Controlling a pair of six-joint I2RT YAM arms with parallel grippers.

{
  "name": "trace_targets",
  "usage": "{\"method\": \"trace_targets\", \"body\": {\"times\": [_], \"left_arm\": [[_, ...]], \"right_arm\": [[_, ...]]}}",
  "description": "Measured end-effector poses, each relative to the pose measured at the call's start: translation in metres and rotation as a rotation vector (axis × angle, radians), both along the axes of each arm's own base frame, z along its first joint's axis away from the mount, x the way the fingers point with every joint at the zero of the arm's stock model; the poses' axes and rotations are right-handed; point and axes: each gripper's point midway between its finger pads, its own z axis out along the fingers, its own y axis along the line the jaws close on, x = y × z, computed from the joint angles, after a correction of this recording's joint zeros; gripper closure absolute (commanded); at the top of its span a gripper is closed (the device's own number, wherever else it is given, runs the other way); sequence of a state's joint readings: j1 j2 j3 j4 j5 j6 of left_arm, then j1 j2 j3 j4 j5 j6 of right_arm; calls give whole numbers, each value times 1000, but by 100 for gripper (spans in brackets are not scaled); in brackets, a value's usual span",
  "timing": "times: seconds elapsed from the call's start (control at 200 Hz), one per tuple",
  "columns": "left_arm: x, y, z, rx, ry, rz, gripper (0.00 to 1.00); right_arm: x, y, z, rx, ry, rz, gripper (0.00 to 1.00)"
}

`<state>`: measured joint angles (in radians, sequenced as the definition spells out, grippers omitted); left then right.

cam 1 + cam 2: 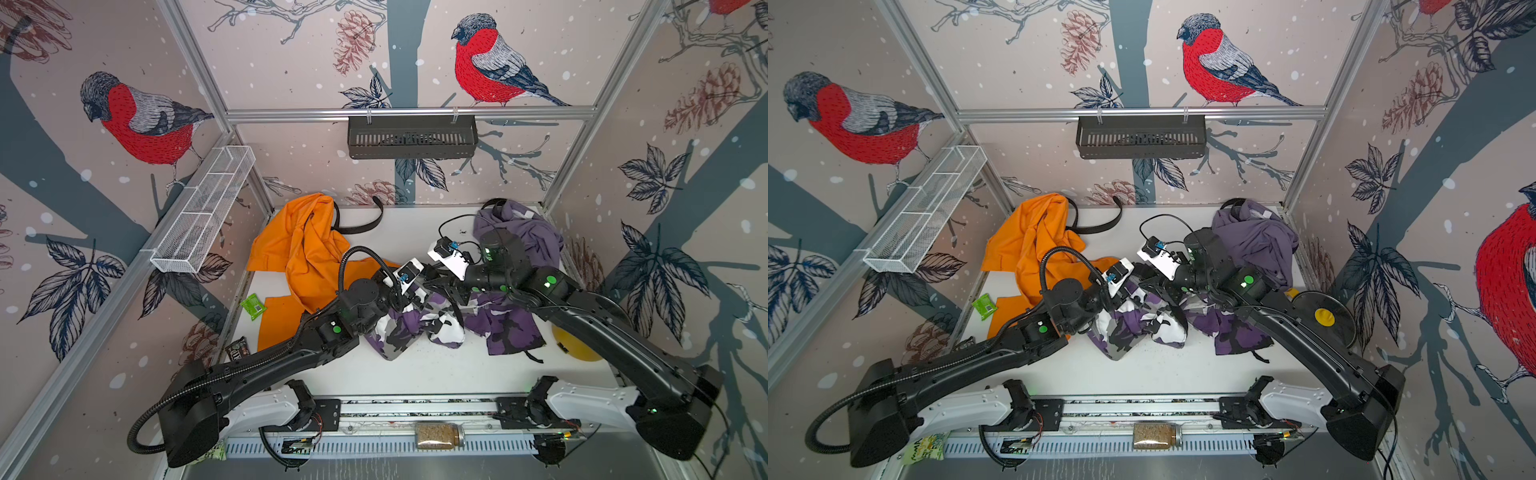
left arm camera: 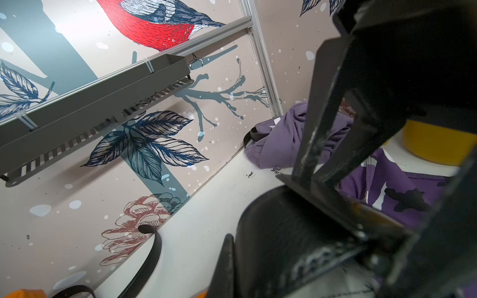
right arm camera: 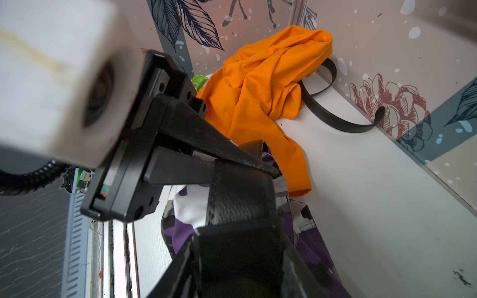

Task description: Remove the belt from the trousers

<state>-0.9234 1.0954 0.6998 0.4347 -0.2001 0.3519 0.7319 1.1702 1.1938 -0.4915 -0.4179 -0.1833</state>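
The left claw [image 3: 258,169] is pinched shut on the black belt [image 3: 237,198], biting the strap just above the purple camouflage trousers [image 1: 415,332]. Facing it, the right claw [image 3: 237,247] looks clamped across the same strap's width. The belt spans the short gap between the two claws, with the trousers bunched on the surface [image 1: 415,374] beneath both. The belt looks leather-like: flexible lengthwise, fairly stiff across, smooth enough to slip through flat pads, and not fragile. The cloth is light and limp and would likely drag along unless pinned. The best hold, I judge, is flat across the strap near a free end, pulling lengthwise through the loops.
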Motion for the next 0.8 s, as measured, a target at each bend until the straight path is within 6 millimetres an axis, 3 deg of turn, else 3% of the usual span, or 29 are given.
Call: {"method": "trace_targets", "body": {"times": [0.055, 0.1, 0.275, 0.405, 0.6, 0.8], "left_arm": [[-2, 2, -5, -8, 30, -7, 100], [-5, 4, -11, -11, 57, -9, 100], [-10, 10, -36, -6, 137, -10, 100], [-6, 11, -31, -9, 150, 10, 100], [-4, 10, -31, -20, 204, 21, 100], [-8, 14, -34, -28, 222, 23, 100]], "right_arm": [[2, 0, -5, 13, 4, 7, 97], [1, 2, -10, 21, 10, 18, 90], [-1, 10, -34, 29, 26, 54, 41], [-1, 13, -47, 9, -10, 38, 14], [-6, 23, -41, 18, -109, 62, 6], [-5, 34, -35, -4, -192, 42, 8]]}}
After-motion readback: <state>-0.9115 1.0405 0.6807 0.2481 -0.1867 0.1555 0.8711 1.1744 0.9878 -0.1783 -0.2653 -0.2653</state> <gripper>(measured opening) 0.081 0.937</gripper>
